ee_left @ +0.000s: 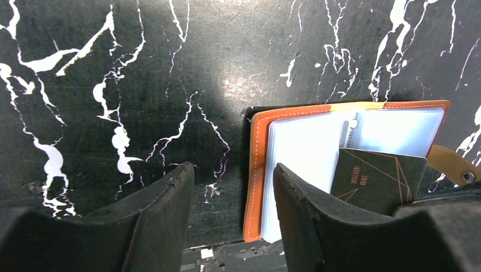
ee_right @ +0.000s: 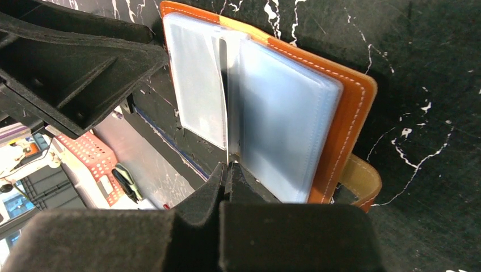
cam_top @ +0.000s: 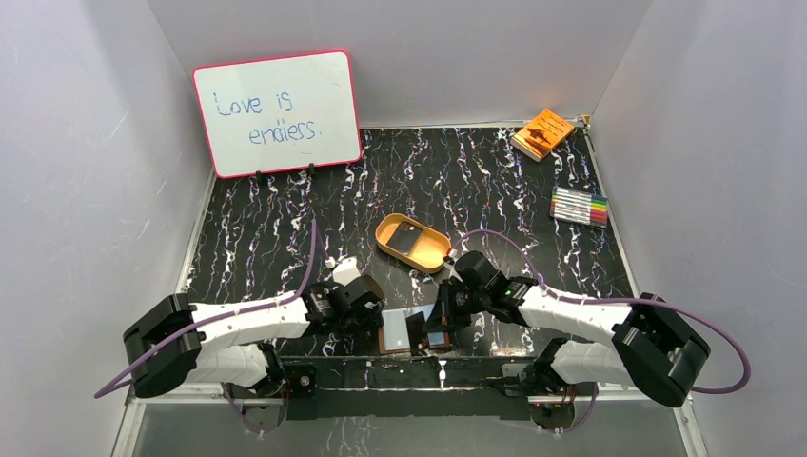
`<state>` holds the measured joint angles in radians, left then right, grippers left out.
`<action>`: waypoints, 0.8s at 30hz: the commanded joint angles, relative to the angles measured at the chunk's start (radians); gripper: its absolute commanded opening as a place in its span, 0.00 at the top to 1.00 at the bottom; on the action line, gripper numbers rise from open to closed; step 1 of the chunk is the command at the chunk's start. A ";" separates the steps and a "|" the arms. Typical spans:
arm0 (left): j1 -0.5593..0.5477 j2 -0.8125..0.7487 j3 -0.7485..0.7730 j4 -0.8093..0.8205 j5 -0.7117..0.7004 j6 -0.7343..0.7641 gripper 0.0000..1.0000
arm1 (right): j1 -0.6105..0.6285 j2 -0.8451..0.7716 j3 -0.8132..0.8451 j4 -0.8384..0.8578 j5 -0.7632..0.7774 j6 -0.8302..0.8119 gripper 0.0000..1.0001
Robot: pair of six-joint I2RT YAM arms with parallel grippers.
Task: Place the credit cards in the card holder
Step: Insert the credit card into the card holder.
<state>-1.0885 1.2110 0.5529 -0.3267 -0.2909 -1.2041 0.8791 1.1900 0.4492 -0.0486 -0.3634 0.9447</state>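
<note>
Closest to the lens, the left hand [ee_left: 232, 173] hovers with its fingers apart and nothing between them. It sits over the black marbled desk [ee_left: 170, 85], at the left edge of the card holder [ee_left: 256, 170]. The card holder lies spread open at the desk's near edge, clear sleeves facing up and strap tab sticking out to one side. The right hand [ee_right: 227, 170] is pinched tight on the black card [ee_left: 374, 178], whose far edge rests on the sleeves. Farther back, a tan tray [cam_top: 383, 238] holds another dark card [cam_top: 410, 238].
</note>
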 commanded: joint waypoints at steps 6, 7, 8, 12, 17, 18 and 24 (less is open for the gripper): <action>-0.001 0.061 -0.027 -0.020 0.017 0.006 0.55 | -0.006 0.045 -0.015 0.084 0.014 0.014 1.00; -0.002 0.065 -0.028 -0.019 0.019 0.006 0.56 | -0.006 0.052 -0.015 0.093 0.014 0.015 1.00; 0.000 0.069 -0.029 -0.018 0.019 0.006 0.58 | -0.007 0.056 -0.015 0.102 0.014 0.018 1.00; -0.001 0.070 -0.033 -0.018 0.017 0.011 0.63 | -0.006 0.078 -0.006 0.118 0.013 0.016 1.00; -0.001 0.075 -0.041 -0.013 0.019 0.015 0.69 | -0.006 0.090 0.002 0.127 0.022 0.016 1.00; -0.001 0.078 -0.041 -0.012 0.019 0.017 0.70 | -0.006 0.090 0.002 0.131 0.027 0.016 1.00; -0.001 0.084 -0.038 -0.014 0.022 0.026 0.74 | -0.010 0.082 0.006 0.136 0.062 0.025 1.00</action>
<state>-1.0885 1.2594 0.5541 -0.2394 -0.2722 -1.2041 0.8764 1.2675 0.4412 0.0589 -0.3557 0.9680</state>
